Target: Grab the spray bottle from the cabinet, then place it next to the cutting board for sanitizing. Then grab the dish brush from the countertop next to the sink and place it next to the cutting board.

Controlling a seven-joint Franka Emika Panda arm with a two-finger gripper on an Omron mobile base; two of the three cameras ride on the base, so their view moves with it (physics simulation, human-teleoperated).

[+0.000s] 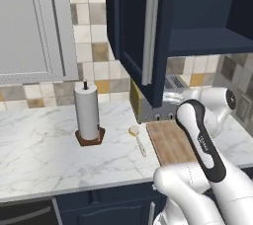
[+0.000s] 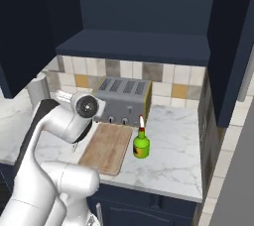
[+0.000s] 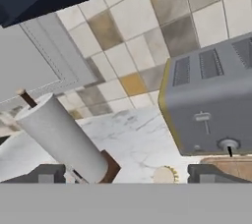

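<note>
The green spray bottle (image 2: 141,144) stands upright on the white marble countertop (image 1: 39,145), just right of the wooden cutting board (image 2: 105,148). The cream dish brush (image 1: 137,138) lies flat on the marble close to the left edge of the cutting board (image 1: 170,142). My gripper (image 3: 127,174) is open. Its fingertips (image 3: 47,173) stand wide apart high over the counter, with the brush head (image 3: 165,174) lying on the marble, untouched. The navy cabinet (image 2: 134,46) hangs open above, its shelf bare, and its door (image 1: 143,36) swings out over the counter.
A grey toaster (image 2: 121,101) sits against the tiled wall right behind the board. A paper towel roll (image 1: 89,113) on a brown stand rises left of the brush. A light grey wall cabinet (image 1: 29,26) hangs at the far left. My own arm covers the board's right part in the left base view.
</note>
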